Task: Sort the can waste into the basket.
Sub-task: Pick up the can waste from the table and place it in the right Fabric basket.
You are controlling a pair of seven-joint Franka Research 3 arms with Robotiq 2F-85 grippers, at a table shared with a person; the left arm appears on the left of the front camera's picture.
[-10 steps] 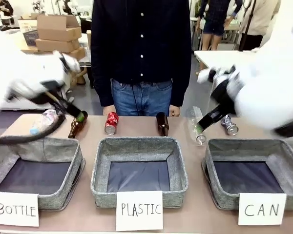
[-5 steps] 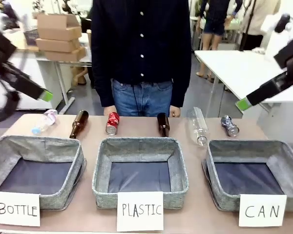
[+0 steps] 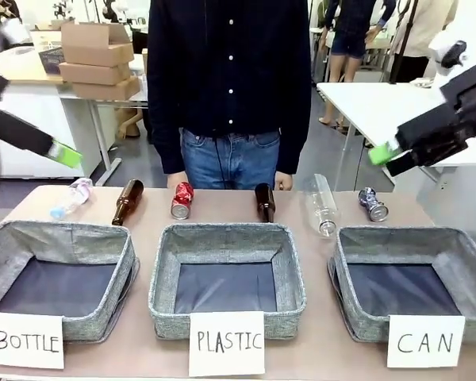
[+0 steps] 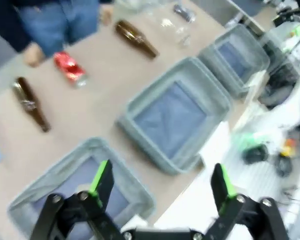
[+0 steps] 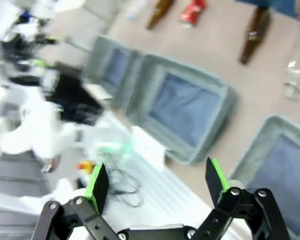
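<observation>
Red can [image 3: 180,199] on its side near the far edge of the bench [image 3: 324,355], left of centre, just in front of the person [image 3: 228,79]. Dark blue and silver can [image 3: 373,204] also on its side at the far edge, toward the right end, just beyond the far rim of the basket [image 3: 404,236]. That basket sits at the near right corner, dark lining showing, white card [image 3: 425,340] reading "CAN" at its front. Neither can touches it. Clear plastic bottle [image 3: 321,205] lies just left of the blue can; brown bottle [image 3: 262,202] between that and the red can. Second brown bottle [image 3: 127,202] and a crumpled clear bottle [image 3: 71,198] toward the far left corner. PLASTIC basket [image 3: 227,232] at the middle of the near edge, BOTTLE basket [image 3: 63,230] at the near left corner. Left gripper [image 4: 160,182] raised above the left end, fingers spread wide apart. Right gripper [image 5: 157,182] raised above the right end, fingers likewise wide apart; both well clear of the cans
</observation>
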